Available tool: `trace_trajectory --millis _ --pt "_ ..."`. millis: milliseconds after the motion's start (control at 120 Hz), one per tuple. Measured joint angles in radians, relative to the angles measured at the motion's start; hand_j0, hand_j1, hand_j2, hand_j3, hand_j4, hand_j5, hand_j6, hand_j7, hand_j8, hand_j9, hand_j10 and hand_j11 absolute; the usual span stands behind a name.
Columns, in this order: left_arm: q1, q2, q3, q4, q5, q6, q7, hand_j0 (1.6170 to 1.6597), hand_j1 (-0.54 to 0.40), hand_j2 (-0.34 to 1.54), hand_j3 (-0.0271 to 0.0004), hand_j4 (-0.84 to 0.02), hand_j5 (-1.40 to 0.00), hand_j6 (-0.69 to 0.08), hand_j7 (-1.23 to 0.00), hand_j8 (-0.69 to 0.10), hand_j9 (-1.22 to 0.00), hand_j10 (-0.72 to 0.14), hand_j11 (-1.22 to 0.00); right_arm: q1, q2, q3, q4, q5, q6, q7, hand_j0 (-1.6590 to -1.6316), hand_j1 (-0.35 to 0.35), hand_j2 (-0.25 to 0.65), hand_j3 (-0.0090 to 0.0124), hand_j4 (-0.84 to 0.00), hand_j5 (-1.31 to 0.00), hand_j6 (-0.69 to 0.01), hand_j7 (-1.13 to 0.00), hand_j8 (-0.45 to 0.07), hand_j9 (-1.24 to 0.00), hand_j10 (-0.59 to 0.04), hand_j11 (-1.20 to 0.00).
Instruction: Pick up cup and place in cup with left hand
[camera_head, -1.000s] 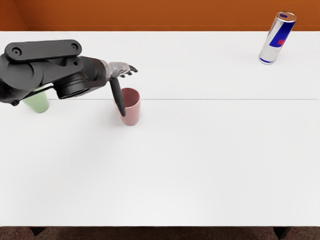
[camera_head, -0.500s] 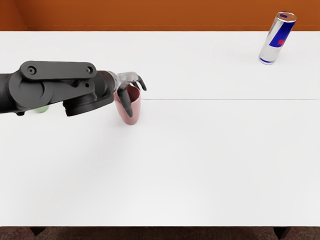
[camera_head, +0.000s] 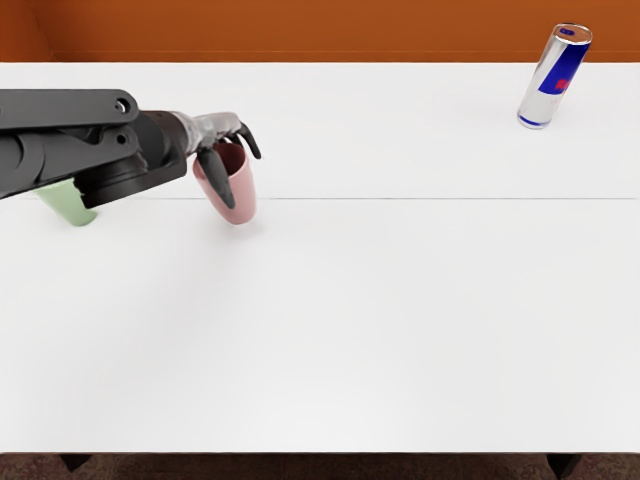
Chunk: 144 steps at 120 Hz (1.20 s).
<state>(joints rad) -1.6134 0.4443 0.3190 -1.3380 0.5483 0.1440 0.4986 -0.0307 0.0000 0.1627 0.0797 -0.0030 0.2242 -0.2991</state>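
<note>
My left hand (camera_head: 232, 172) comes in from the left edge with its fingers around the pink cup (camera_head: 241, 193), the thumb across the cup's near side. The pink cup is tilted, its opening toward the upper left, and its base appears lifted slightly off the table. Left of it, the green cup (camera_head: 70, 203) stands partly hidden behind the left forearm, with only its lower part showing.
A silver and blue can (camera_head: 555, 77) stands at the back right of the white table (camera_head: 360, 320). An orange wall rises behind the table's back edge. The left forearm crosses above the table's left side.
The hand first moved right and closed around the pink cup. Since then hand and cup have shifted up and left together, and the cup has tipped.
</note>
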Motion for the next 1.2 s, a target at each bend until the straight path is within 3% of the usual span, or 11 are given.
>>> trace_trajectory --millis 400,700,1033,1200 --pt "-0.037 0.147 0.004 -0.051 -0.001 -0.021 0.000 1.6537 -0.134 0.13 0.0000 -0.448 -0.62 -0.365 -0.63 -0.244 -0.64 -0.326 -0.63 0.000 0.000 0.000 0.000 0.000 0.000 0.000 -1.6581 -0.349 0.000 0.0000 0.000 0.00 0.000 0.00 0.000 0.00 0.000 0.00" --pt "-0.081 0.266 0.010 -0.084 0.000 -0.070 0.005 1.6535 -0.107 0.11 0.0000 -0.455 -0.61 -0.389 -0.62 -0.269 -0.63 -0.339 -0.63 0.000 0.000 0.000 0.000 0.000 0.000 0.000 -1.6581 -0.349 0.000 0.0000 0.000 0.00 0.000 0.00 0.000 0.00 0.000 0.00" --pt "-0.089 0.372 0.018 -0.084 0.009 -0.086 0.009 1.6541 -0.118 0.11 0.0000 -0.455 -0.61 -0.370 -0.62 -0.260 -0.63 -0.344 -0.62 0.000 0.000 0.000 0.000 0.000 0.000 0.000 -1.6581 -0.349 0.000 0.0000 0.000 0.00 0.000 0.00 0.000 0.00 0.000 0.00" --pt "-0.094 0.433 0.031 -0.081 0.014 -0.085 0.007 1.6540 -0.090 0.09 0.0000 -0.455 -0.61 -0.403 -0.62 -0.281 -0.62 -0.356 -0.62 0.000 0.000 0.000 0.000 0.000 0.000 0.000 -1.6581 -0.349 0.000 0.0000 0.000 0.00 0.000 0.00 0.000 0.00 0.000 0.00"
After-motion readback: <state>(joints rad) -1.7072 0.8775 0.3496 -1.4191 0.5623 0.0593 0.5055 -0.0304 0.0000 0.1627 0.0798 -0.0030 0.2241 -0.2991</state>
